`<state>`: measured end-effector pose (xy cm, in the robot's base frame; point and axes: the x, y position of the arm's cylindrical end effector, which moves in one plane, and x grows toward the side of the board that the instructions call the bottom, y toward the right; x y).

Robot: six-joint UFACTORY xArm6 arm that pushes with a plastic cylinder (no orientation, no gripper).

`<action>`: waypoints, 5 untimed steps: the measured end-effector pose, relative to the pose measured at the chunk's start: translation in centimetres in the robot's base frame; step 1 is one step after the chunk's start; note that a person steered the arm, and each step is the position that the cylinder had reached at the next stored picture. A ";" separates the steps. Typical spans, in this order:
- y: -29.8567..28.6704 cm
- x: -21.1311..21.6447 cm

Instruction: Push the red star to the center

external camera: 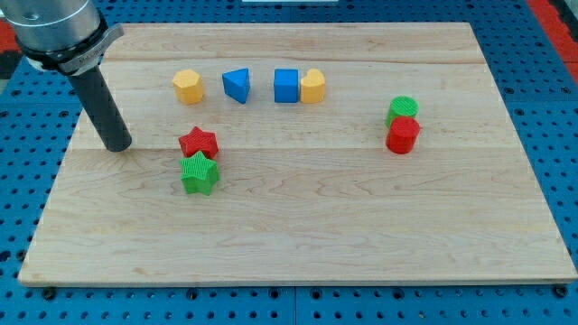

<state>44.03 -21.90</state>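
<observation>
The red star [198,143] lies left of the board's middle, touching the green star [200,173] just below it. My tip [117,146] rests on the wooden board [298,235] to the left of the red star, a clear gap apart from it. The rod rises from the tip toward the view's top left.
Along the top sit a yellow hexagon [188,86], a blue triangle [237,85], a blue cube [286,86] and a yellow block [312,87] touching the cube. At the right a green cylinder [403,109] touches a red cylinder [403,135].
</observation>
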 end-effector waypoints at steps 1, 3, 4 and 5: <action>1.1 0.0; 11.8 0.0; 14.9 0.0; 16.8 0.0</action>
